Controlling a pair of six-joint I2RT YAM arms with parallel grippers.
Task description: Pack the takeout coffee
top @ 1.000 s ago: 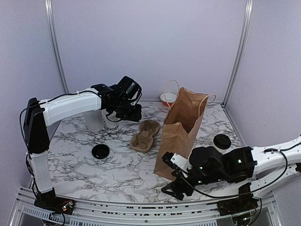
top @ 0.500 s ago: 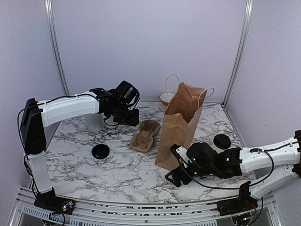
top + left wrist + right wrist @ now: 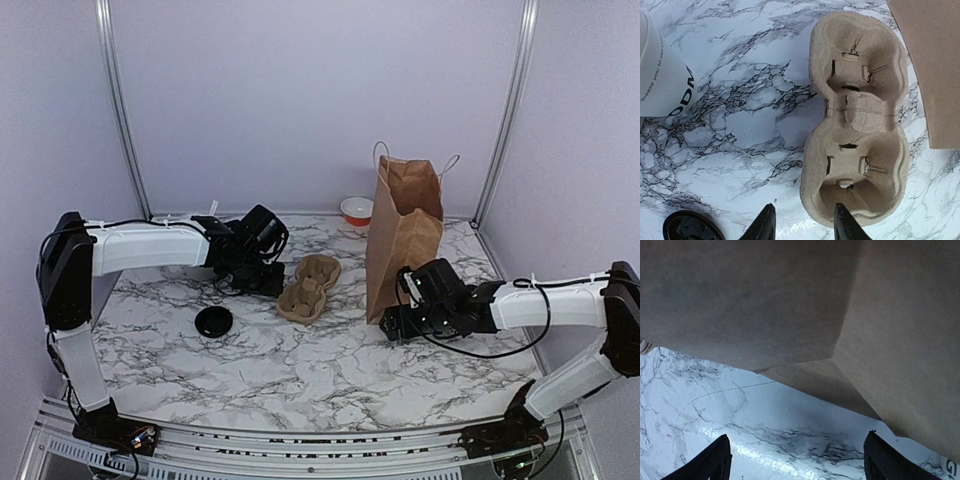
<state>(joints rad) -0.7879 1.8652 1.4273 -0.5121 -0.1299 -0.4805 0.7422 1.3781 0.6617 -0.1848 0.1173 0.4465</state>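
Note:
The takeout coffee cup (image 3: 660, 70), white with dark lettering near its base, shows only at the left edge of the left wrist view; its top is out of frame, and my left arm hides it in the top view. A black lid (image 3: 213, 321) lies loose on the marble, also in the left wrist view (image 3: 690, 229). My left gripper (image 3: 270, 284) is open and empty, low over the near end of the brown pulp tray (image 3: 855, 115), one finger above its rim. My right gripper (image 3: 390, 322) is open wide and empty at the base of the brown paper bag (image 3: 405, 230).
The pulp tray (image 3: 308, 288) lies between the arms. The paper bag stands upright with its handles up and covers the upper and right part of the right wrist view (image 3: 790, 300). A red-and-white bowl (image 3: 356, 210) sits at the back. Metal frame posts and lilac walls enclose the table.
The bag has gone from leaning to upright and shifted right, with my right gripper following to its base. My left gripper has dropped from the cup toward the tray.

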